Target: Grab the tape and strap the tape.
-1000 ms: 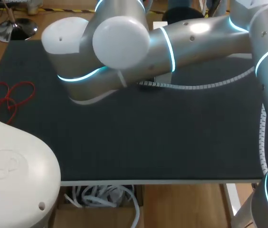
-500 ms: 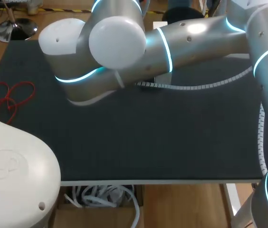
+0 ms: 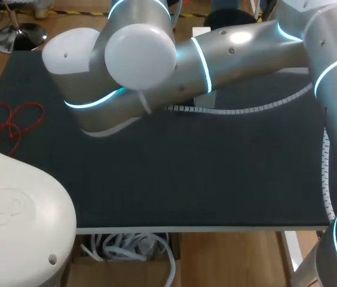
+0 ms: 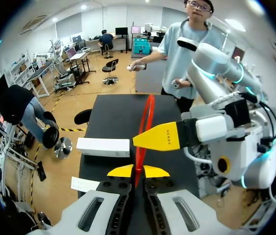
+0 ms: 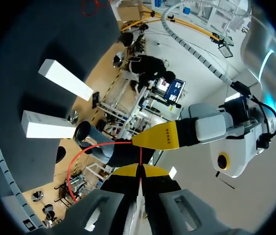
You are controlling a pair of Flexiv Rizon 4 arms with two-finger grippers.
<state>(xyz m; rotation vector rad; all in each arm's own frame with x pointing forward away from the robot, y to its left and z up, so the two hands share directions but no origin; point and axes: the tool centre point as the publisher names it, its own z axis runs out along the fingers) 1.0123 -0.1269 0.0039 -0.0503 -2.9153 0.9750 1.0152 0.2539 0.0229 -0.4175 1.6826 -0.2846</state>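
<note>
Right arm has slid a bit further left and toward the near edge of the worktop over the last second. It's only a small drift, and the loose red cord lying off to the left hasn't budged. You can't see either end effector from overhead since that big arm covers everything, so the wrist cams are where the action is. My left end effector is clenched on the red tape, which stands up as a thin loop ahead of the fingers, above the worktop and near the white box. My right end effector is pinched on the same red strand, and the two are basically nose to nose, each showing up just ahead of the other. So the grab part looks done on both sides. My guess is the little shift is me working the loop along or drawing it tighter, meaning we're into the strapping bit now. Main worry is that it's a skinny band and could slip out of one pinch if the arms pull unevenly.
</note>
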